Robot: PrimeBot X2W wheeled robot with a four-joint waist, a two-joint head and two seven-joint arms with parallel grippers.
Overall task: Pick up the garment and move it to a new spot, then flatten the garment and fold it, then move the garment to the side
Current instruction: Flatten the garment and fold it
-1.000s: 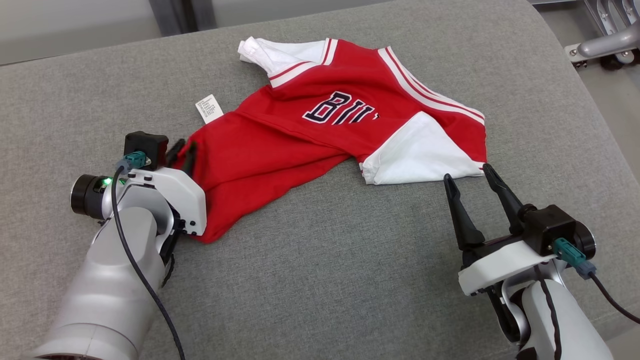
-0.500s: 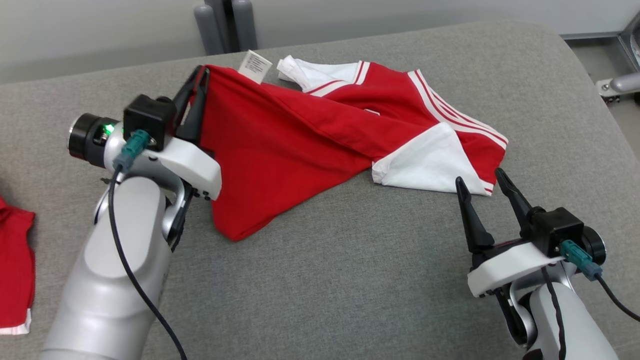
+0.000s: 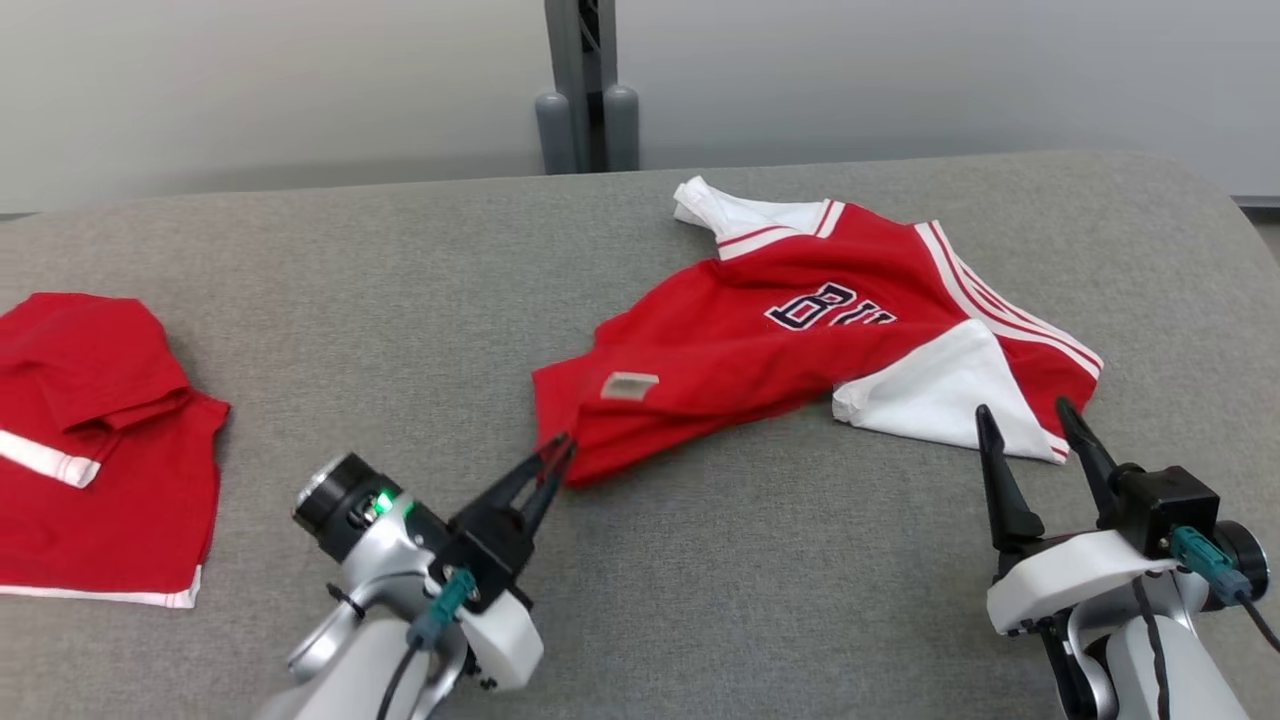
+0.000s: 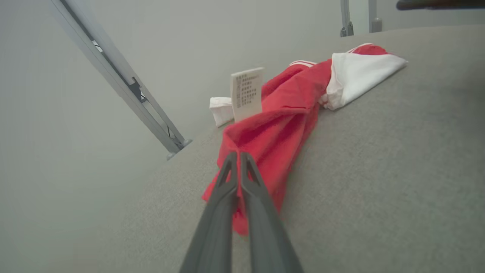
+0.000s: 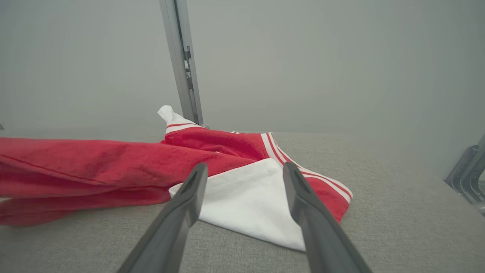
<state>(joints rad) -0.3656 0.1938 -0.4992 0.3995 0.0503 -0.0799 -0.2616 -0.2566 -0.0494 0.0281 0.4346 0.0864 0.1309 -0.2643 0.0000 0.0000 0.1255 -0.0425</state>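
The garment is a red jersey with white sleeves and dark lettering, lying rumpled on the grey padded surface at centre right. My left gripper holds up the jersey's near-left hem. Its fingers are pressed together, with red fabric bunched at the tips. In the left wrist view the garment rises in a fold to the left gripper, and a white label stands up behind. My right gripper is open just in front of the white sleeve, and in its own wrist view the right gripper holds nothing.
A second red garment with a white stripe lies at the far left of the surface. A grey post stands behind the far edge against a pale wall. Bare grey padding stretches between my two arms.
The head camera has swung, shifting the whole picture. My left gripper shut on the hem, lifted it over the jersey, then swung back toward the near side, still raised; the jersey lies with its lettering showing again.
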